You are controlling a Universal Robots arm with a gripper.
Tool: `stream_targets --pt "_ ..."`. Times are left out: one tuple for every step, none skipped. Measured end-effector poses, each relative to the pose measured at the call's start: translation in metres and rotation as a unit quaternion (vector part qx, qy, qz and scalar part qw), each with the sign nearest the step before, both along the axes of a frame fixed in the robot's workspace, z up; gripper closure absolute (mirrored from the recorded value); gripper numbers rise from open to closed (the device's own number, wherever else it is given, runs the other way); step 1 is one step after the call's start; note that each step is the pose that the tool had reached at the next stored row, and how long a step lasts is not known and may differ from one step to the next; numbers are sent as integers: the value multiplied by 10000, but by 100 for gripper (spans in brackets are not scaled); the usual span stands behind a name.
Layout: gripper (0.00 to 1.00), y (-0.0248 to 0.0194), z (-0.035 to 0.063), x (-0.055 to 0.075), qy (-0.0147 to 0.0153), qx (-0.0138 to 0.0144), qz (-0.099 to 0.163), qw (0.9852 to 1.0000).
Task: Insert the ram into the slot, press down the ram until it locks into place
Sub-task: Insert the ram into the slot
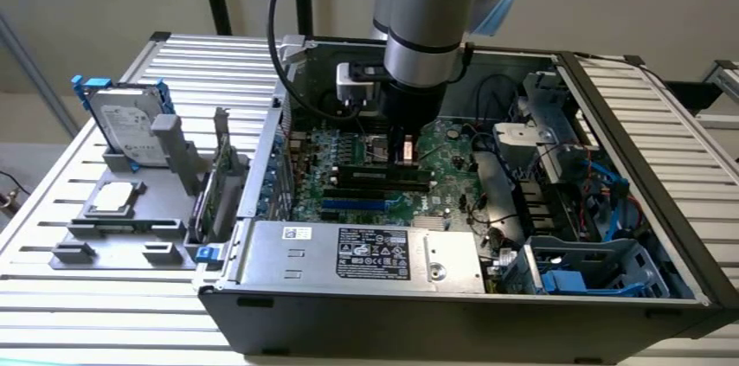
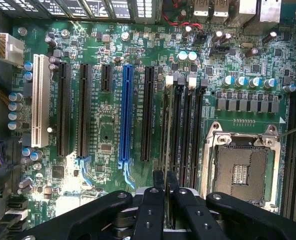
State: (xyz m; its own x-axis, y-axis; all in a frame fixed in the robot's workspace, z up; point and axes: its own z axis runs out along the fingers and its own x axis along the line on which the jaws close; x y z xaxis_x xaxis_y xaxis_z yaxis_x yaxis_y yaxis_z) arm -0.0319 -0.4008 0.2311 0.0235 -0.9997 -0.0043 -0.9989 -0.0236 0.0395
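In the wrist view my gripper (image 2: 165, 182) is shut on the ram (image 2: 166, 125), a thin green strip seen edge-on and running away from the fingertips (image 2: 158, 181). It lies along the outermost of several parallel black memory slots (image 2: 180, 130), on their blue-slot side, with white end clips (image 2: 170, 79) at the far end. I cannot tell whether it is seated in the slot. In the exterior view the gripper (image 1: 404, 157) reaches straight down into the open computer case, just over the black slots (image 1: 375, 177) on the motherboard.
A blue slot (image 2: 126, 115), long black card slots (image 2: 83, 110) and a white slot (image 2: 39, 100) lie to one side, and the silver-framed CPU socket (image 2: 240, 170) to the other. The power supply (image 1: 369, 253) and drive cages (image 1: 589, 266) crowd the case. A hard drive (image 1: 130, 124) and an upright card (image 1: 220, 177) stand outside it.
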Motion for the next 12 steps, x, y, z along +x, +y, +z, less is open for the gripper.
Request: stream_targets --pt "86 0 -2 0 0 0 0 10000" --pt "86 0 -4 1 0 0 1 10000" --pt "86 0 -6 0 1 0 1 10000" --pt "86 0 -9 0 0 0 1 10000" --pt "86 0 -11 1 0 0 1 10000" --pt "86 0 -23 2 1 0 1 10000" --pt "86 0 -28 10 5 0 2 10000" --pt "86 0 -29 10 5 0 2 10000" --pt "86 0 -29 10 5 0 3 10000" --pt "86 0 -29 10 6 0 7 10000" --pt "86 0 -30 10 6 0 12 10000" --pt "86 0 -30 10 6 0 19 10000"
